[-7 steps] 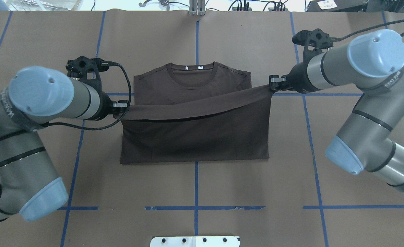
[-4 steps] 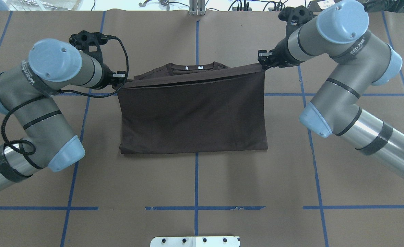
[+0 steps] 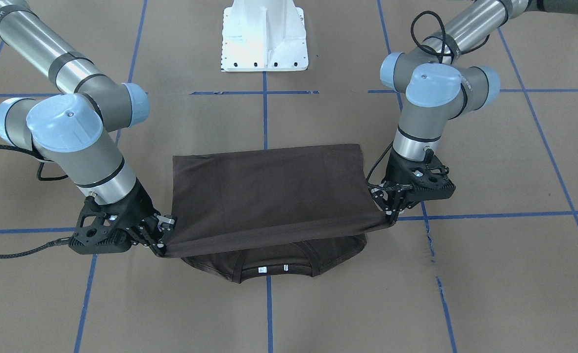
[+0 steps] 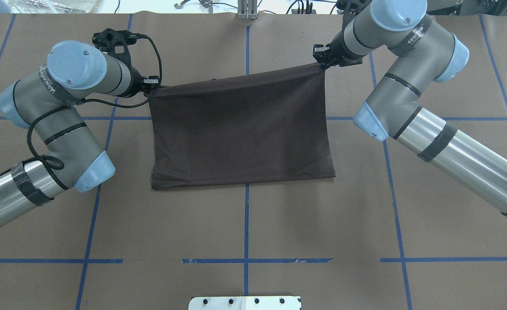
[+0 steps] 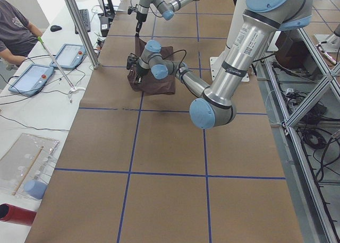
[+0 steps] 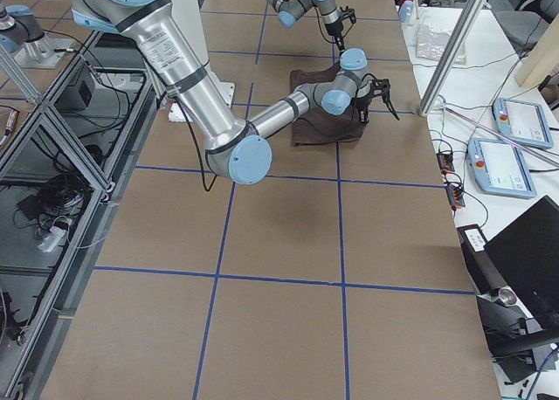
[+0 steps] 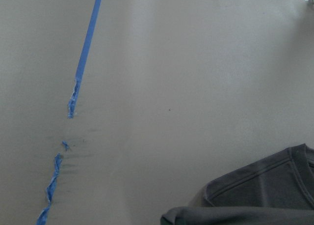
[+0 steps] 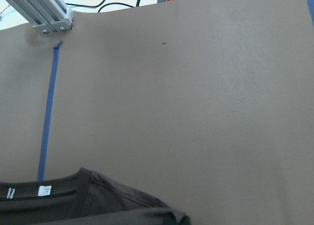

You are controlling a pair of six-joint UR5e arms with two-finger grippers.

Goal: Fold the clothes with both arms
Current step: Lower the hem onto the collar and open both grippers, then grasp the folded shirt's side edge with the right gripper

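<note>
While the brown T-shirt (image 4: 240,129) lies folded in the middle of the table (image 4: 279,228), the left gripper (image 4: 152,88) pinches its top corner at upper left, and the right gripper (image 4: 321,60) pinches the other corner at upper right.

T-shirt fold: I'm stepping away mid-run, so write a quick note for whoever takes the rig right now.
Left gripper: shut on one hem corner of the T-shirt.
Right gripper: shut on the other corner, slightly farther forward.
T-shirt: middle of the table, lower half drawn over the upper; hem taut between the grippers, collar showing beyond it in the front-facing view.
Done: fold carried to the collar end.
To do: lay the hem down, release both grippers, check the edges.
</note>
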